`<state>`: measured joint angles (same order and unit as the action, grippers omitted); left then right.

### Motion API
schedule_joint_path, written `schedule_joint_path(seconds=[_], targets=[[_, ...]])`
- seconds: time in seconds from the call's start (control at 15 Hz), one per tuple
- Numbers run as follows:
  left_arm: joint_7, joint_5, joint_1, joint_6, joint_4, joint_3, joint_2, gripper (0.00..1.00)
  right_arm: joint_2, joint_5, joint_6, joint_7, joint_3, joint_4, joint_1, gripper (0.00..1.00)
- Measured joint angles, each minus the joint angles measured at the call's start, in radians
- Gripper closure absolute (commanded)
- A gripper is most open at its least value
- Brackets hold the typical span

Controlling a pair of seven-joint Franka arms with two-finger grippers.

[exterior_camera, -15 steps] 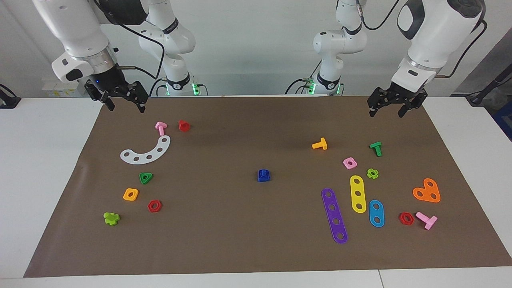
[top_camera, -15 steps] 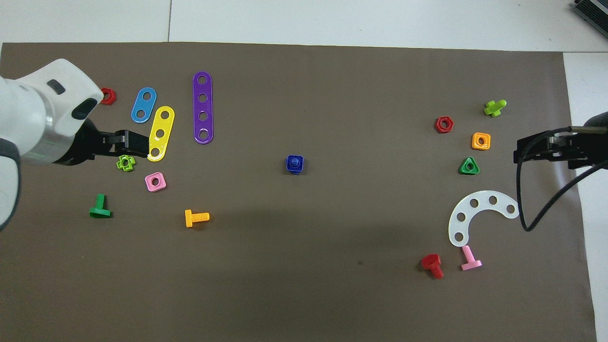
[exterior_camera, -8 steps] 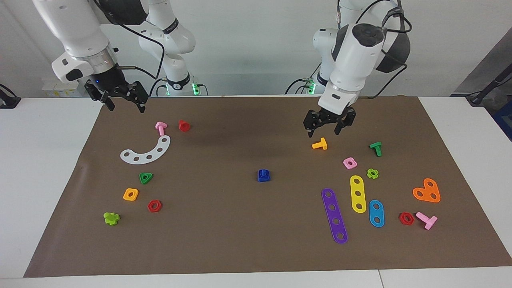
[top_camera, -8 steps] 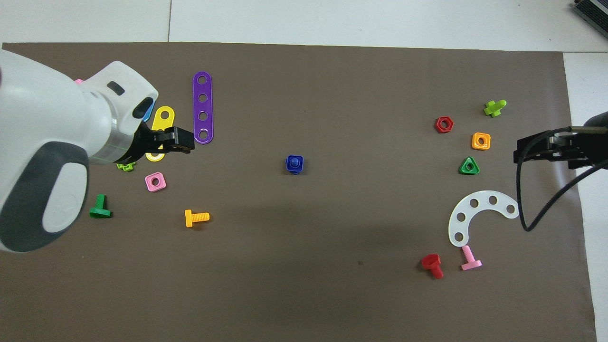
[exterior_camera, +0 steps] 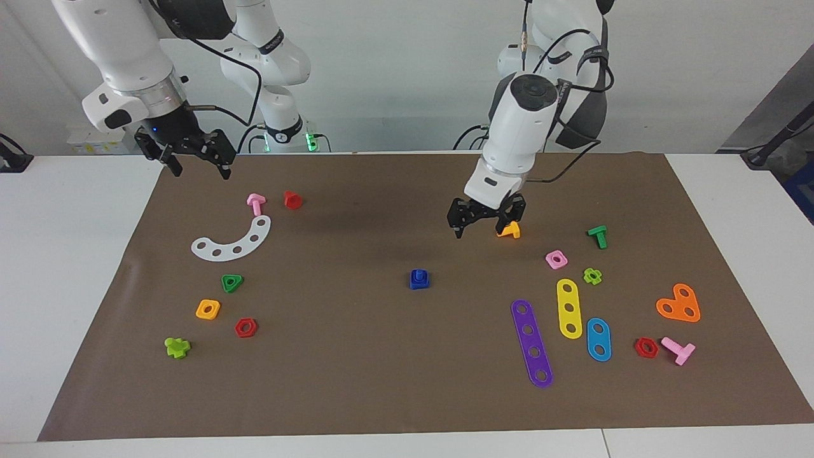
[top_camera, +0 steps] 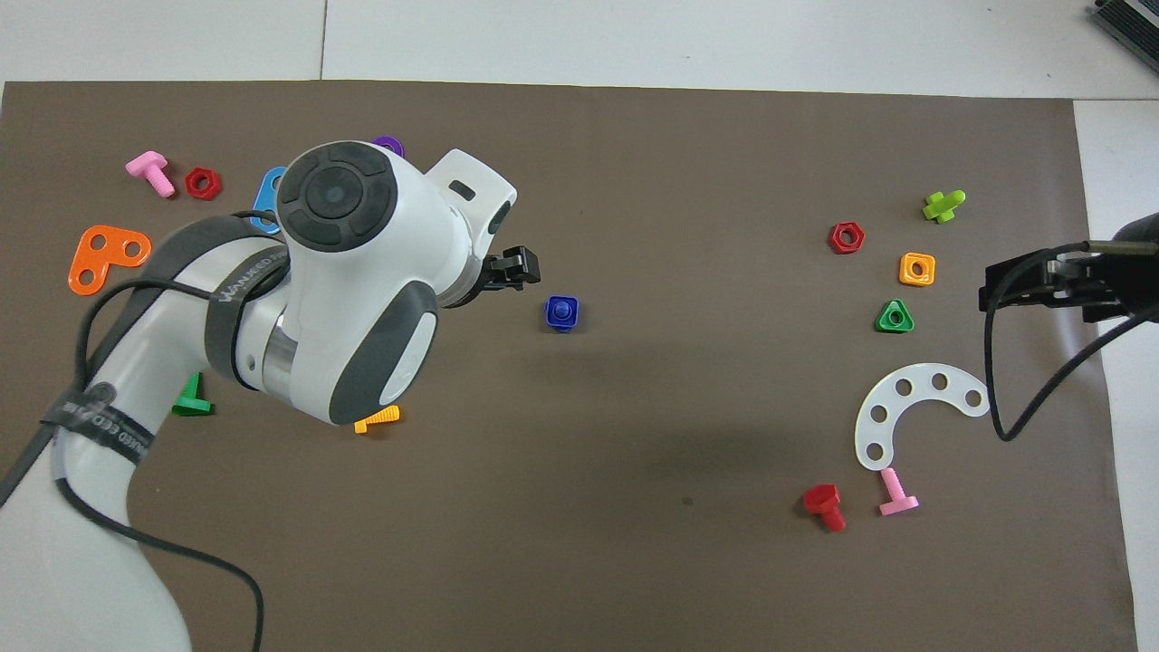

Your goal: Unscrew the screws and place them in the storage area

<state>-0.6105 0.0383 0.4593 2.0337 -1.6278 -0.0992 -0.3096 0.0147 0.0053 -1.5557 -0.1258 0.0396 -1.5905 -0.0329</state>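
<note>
Found the right gripper [exterior_camera: 201, 173] parked with its jaws open over the edge of the brown paper sheet [exterior_camera: 356, 381] at the right arm's end of the desk [exterior_camera: 63, 254], waiting, holding nothing. Noted a pink screw [exterior_camera: 255, 203] and a white curved strip [exterior_camera: 233, 242] on the paper close to it, none of them the target.

Located the dark-blue screw [exterior_camera: 418, 274] near the middle of the sheet, well apart from every other piece, post upright, long axis vertical. Took it to be seated in a blue square nut [exterior_camera: 425, 284]. Could not separate the two cleanly, nor make out the screw's flat head, presumably underneath.

Found the left gripper [exterior_camera: 480, 230] hanging low over bare paper, open and empty, with an orange screw [exterior_camera: 510, 231] half hidden by one finger in the facing view. Judged the blue screw to lie from that gripper toward the right arm's end and about as far from the robots, with clear paper between. Judged the left arm much the nearer of the two, so likely the one to reach. Reckoned an approach from straight above would suit the upright post.

Lost most of the purple strip [exterior_camera: 531, 343] and the yellow strip [exterior_camera: 569, 308] under the left arm's bulk in the overhead view. Could not tell there how high the gripper stood.
</note>
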Motion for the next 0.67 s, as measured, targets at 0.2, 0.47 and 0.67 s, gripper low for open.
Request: schedule_joint_path(seconds=[0.2,0.47,0.67], targets=[[-0.055,-0.045,0.048,0.023,0.074,0.001,-0.112,0.04,0.000,0.000,0.000,0.000,0.000,0.000,0.000,0.00],[-0.069,-0.076,0.077,0.100,0.106,0.001,-0.198,0.05,0.000,0.000,0.000,0.000,0.000,0.000,0.000,0.00],[-0.069,-0.101,0.085,0.136,0.103,0.002,-0.220,0.08,0.000,0.000,0.000,0.000,0.000,0.000,0.000,0.00]])
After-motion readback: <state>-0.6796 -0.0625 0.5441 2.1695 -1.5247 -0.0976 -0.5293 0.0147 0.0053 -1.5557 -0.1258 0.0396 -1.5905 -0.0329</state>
